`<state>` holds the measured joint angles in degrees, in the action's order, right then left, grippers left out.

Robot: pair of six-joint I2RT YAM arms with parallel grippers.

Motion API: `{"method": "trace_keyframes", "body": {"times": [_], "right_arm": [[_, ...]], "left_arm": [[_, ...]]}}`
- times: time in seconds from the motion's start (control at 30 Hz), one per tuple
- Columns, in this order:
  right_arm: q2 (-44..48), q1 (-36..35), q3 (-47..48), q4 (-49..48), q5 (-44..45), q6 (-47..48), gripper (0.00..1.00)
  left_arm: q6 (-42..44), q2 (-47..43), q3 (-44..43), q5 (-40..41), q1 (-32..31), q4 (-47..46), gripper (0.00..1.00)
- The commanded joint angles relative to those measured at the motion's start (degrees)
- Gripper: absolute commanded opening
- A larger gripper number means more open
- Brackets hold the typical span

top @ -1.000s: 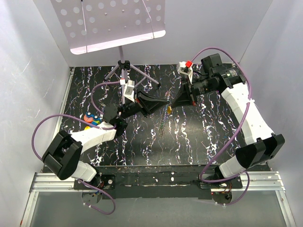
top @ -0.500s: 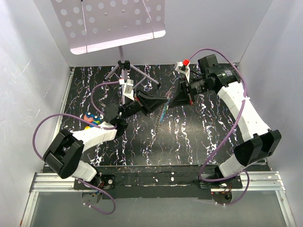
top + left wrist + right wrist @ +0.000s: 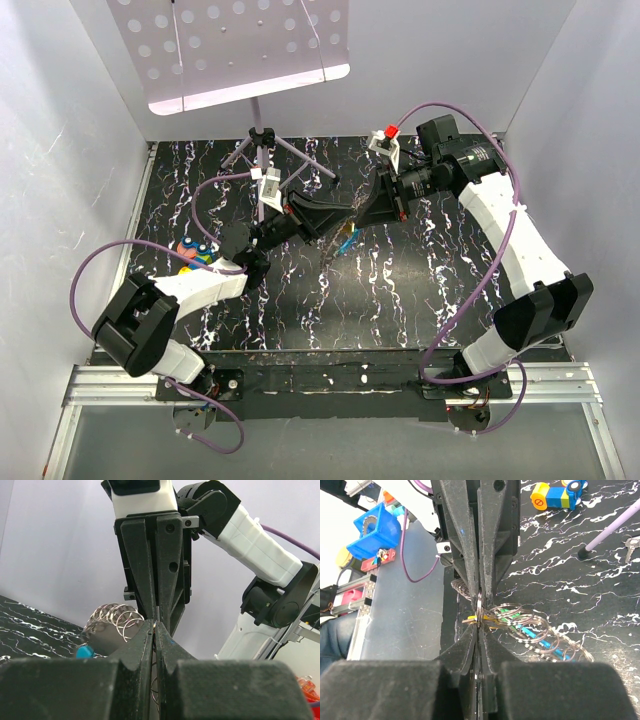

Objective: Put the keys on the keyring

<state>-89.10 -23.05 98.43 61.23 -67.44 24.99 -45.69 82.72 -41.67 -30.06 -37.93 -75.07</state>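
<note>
We see plain white walls (image 3: pixel 60 140) around a black, white-veined counter (image 3: pixel 390 300). At twelve o'clock a perforated stand (image 3: pixel 235 45) rises on a tripod (image 3: pixel 262 135); aluminium rails (image 3: pixel 570 385) run at six.

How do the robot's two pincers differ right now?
The left pincer reaches in from the left, the right pincer from the right, tip to tip. The left arm passes coloured toy blocks; the right arm bends round the far right side. Both are shut on the same wire keyring, keys hanging from it.
</note>
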Motion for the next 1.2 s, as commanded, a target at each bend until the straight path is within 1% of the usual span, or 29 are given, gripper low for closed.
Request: {"method": "trace_keyframes", "body": {"times": [0.0,0.03,0.17,0.27,0.47,0.57,0.67,0.77,0.87,1.17], "right_arm": [[0.59,-0.68,0.70,-0.24,-1.64,-0.30,0.17],[0.77,-0.68,1.23,0.46,-1.47,0.49,0.22],[1.65,-0.42,2.99,2.48,0.11,2.77,0.34],[1.47,0.11,4.83,4.07,0.38,4.18,0.39],[0.33,0.46,8.26,6.97,1.34,8.22,0.43],[0.33,0.46,8.44,7.50,0.91,10.42,0.44],[1.03,0.55,9.23,9.34,0.38,14.54,0.45],[1.82,0.55,8.53,10.05,-1.02,17.19,0.45],[1.74,0.46,7.30,9.08,-2.96,17.02,0.45],[0.33,0.55,6.78,3.81,-1.29,9.99,0.45]], "left_arm": [[0.51,-0.54,0.27,2.21,0.40,-9.48,0.00],[0.95,-0.80,0.36,2.03,0.40,-9.22,0.00],[2.53,-1.68,0.45,0.45,0.40,-7.55,0.00],[2.71,-1.95,0.54,-0.08,0.40,-7.20,0.00],[2.10,-1.95,0.36,-1.48,0.40,-7.90,0.00],[1.83,-1.86,0.36,-3.50,0.40,-9.65,0.00],[2.27,-2.38,0.80,-5.09,1.02,-10.80,0.00],[2.19,-3.00,1.33,-5.35,1.63,-11.59,0.00],[1.84,-2.91,0.89,-5.53,1.72,-11.59,0.00],[0.08,-2.47,0.19,-5.27,1.63,-13.17,0.00]]}}
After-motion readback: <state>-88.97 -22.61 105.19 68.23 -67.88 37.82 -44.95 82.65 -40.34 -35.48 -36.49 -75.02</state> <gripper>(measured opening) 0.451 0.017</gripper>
